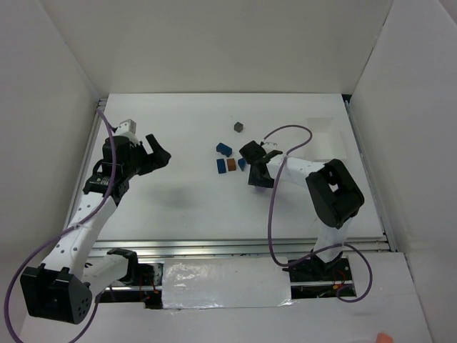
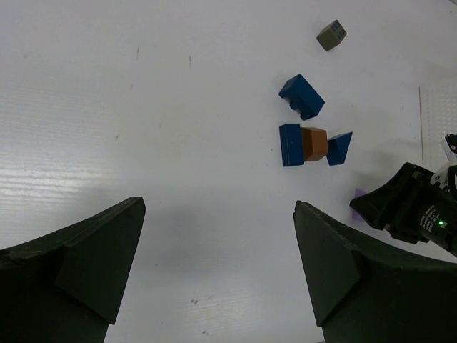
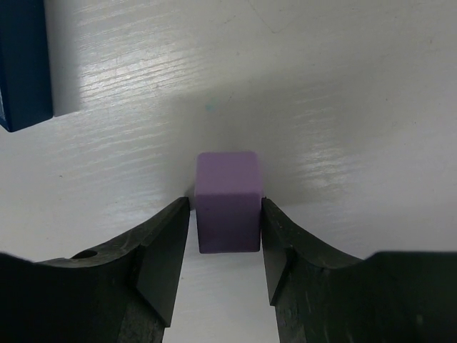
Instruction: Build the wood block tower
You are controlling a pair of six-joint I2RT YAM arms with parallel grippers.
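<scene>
Presently, my right gripper (image 3: 225, 214) is closed to a narrow gap on the lavender block (image 3: 227, 189), with both fingers against its sides. That block sits on the table (image 2: 143, 143), just right of the brown-orange block (image 2: 314, 143) and nearer my bases. My left gripper (image 2: 218, 243) stands wide open and holds nothing, well left of the brown-orange block. All wood blocks lie in a single layer. The brown-orange block stands between a blue slab (image 2: 290, 145) on its left and a blue wedge (image 2: 340, 148) on its right. A notched blue block (image 2: 301, 96) lies just beyond it, and a grey block (image 2: 332, 35) lies farther beyond.
</scene>
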